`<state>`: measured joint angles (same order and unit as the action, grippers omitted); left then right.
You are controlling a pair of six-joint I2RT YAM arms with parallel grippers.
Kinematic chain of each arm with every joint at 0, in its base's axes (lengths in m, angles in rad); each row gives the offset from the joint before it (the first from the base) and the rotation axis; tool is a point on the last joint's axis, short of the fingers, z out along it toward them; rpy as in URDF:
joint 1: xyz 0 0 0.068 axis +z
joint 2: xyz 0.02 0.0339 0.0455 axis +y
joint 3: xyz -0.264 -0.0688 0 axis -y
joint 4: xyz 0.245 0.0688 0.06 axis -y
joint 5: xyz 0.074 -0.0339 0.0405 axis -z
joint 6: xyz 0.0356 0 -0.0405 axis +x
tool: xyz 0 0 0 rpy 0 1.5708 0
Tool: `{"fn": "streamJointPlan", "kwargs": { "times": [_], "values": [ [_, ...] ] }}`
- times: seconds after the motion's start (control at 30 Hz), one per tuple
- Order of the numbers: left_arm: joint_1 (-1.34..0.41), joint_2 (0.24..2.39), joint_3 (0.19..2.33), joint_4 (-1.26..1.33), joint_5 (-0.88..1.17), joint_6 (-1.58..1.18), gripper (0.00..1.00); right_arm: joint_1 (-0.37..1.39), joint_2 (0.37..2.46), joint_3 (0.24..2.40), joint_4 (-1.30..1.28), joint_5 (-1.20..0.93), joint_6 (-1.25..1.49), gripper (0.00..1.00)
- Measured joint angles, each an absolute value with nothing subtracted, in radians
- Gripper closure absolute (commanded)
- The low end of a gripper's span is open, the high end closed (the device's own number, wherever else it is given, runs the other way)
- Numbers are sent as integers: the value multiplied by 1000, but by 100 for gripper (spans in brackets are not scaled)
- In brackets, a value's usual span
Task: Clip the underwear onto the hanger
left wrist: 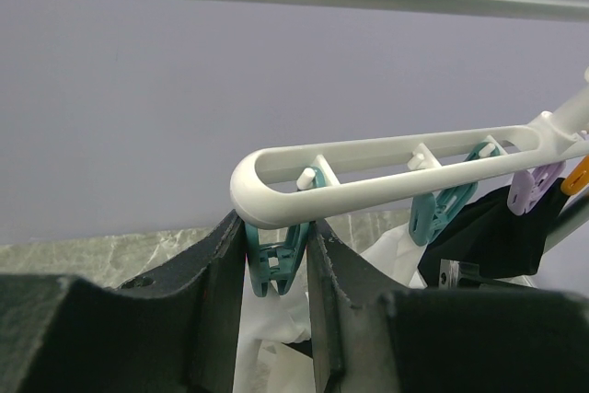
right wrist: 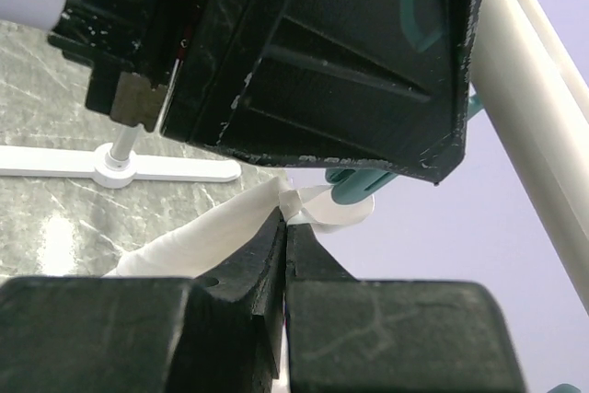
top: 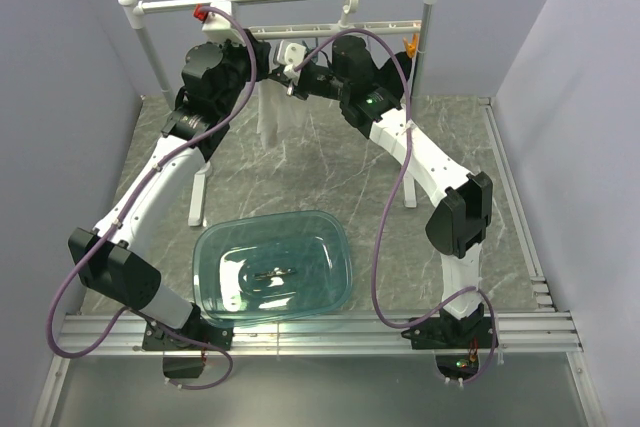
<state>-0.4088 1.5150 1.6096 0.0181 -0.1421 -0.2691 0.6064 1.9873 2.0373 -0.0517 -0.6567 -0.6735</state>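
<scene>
Hanger (left wrist: 386, 167): white, four-peg. Underwear (top: 272, 122): hangs beneath it, edge pinched in the fully closed right claw (right wrist: 283, 227). Left claw (left wrist: 276, 227): part-closed, squeezing teal peg (left wrist: 276, 269). Advice: hold peg open and feed the edge deep.

We log the left arm (top: 150, 187) and right arm (top: 425, 157) raised, wrists close together. The left gripper (left wrist: 276, 246) squeezes a teal peg (left wrist: 276, 262) between its fingers. The right gripper (right wrist: 283, 227) is closed, underwear (right wrist: 212, 227) pinched at its fingertips.
</scene>
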Motion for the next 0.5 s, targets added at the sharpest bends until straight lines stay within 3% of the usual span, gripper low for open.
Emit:
{"fn": "streamJointPlan", "kwargs": {
  "times": [0.5],
  "values": [
    [-409,1515,1610,16,-137,-249,100,606,1986,2037,-12,-650,-671,100]
  ]
}}
